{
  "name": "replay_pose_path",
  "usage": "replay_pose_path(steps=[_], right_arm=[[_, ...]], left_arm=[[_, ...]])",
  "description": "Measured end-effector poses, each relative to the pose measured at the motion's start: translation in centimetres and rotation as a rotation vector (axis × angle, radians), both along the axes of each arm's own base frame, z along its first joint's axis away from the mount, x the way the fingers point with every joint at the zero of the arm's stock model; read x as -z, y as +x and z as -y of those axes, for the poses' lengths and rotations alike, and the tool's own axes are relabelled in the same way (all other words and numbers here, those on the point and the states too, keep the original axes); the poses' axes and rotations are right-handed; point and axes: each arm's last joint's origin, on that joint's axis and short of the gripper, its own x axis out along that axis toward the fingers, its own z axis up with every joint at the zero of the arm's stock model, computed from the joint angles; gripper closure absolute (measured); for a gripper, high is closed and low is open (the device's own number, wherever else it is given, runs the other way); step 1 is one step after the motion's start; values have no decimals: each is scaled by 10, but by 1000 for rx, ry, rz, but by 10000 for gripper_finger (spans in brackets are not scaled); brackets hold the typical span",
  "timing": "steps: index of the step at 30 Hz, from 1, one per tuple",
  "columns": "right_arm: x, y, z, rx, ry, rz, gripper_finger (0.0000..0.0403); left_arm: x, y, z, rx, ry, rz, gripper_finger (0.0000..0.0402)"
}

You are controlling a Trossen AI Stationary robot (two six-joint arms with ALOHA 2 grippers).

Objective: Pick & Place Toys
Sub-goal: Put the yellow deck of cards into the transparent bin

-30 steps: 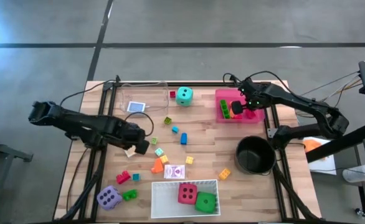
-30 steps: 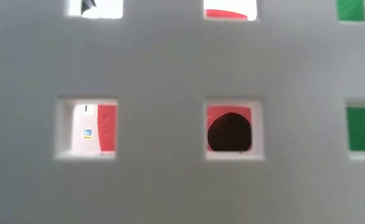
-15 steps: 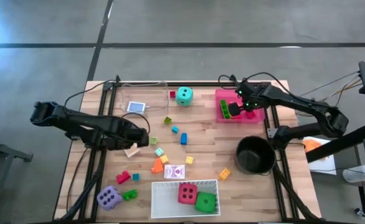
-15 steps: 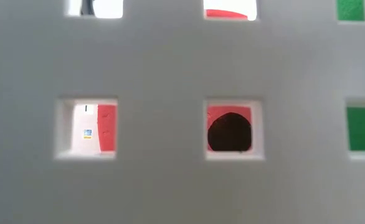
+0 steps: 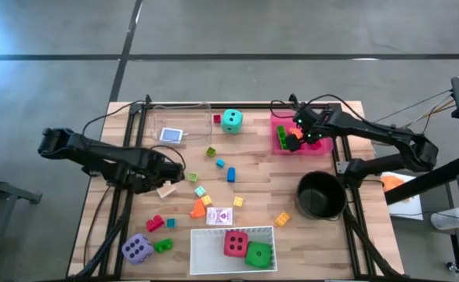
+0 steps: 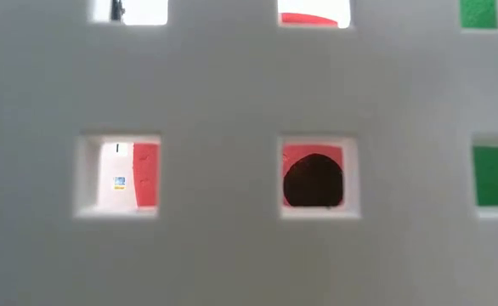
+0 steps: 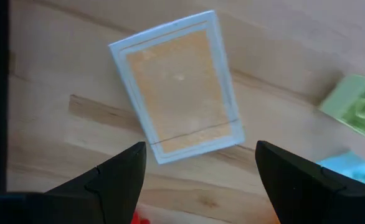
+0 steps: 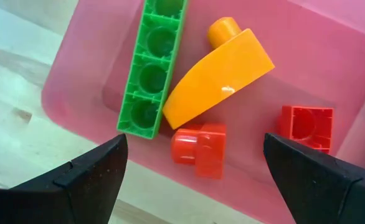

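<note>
My left gripper (image 5: 175, 175) is open just above the table at centre left. A small playing card with an orange back (image 7: 179, 87) lies flat on the wood beyond its fingertips and also shows in the high view (image 5: 165, 189). My right gripper (image 5: 295, 139) is open and empty above the pink tray (image 5: 280, 119). In that tray lie a long green block (image 8: 152, 65), an orange curved block (image 8: 217, 71) and two red blocks (image 8: 200, 148). The red die (image 5: 235, 244) and green die (image 5: 258, 254) sit in the white tray (image 5: 206, 235). The teal die (image 5: 231, 120) and purple die (image 5: 137, 248) rest on the table.
A black pot (image 5: 319, 196) stands at the right. A clear tray (image 5: 184, 116) at the far left holds a card (image 5: 171, 135). Small blocks (image 5: 200, 205) and another card (image 5: 224, 216) lie about mid-table. The white tray's wall (image 6: 232, 85) fills the low view.
My right gripper has gone a little toward the table's left edge over the pink tray.
</note>
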Motion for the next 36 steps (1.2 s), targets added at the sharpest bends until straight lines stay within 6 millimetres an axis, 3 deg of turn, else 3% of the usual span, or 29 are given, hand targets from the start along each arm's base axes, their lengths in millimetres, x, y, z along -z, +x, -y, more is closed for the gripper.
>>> replay_pose_path(steps=[7, 18, 27, 36], right_arm=[[-7, -1, -4, -66, -8, 26, 37], [-45, 2, -3, -121, -110, 125, 37], [-71, 8, 2, -143, -185, 195, 37], [-81, 11, 3, -168, -215, 212, 37]], left_arm=[[9, -5, 0, -40, -4, -29, 97], [33, -7, 0, -118, -21, 51, 97], [35, -8, 0, -121, -26, 55, 97], [33, -8, -1, -241, -39, 71, 97]])
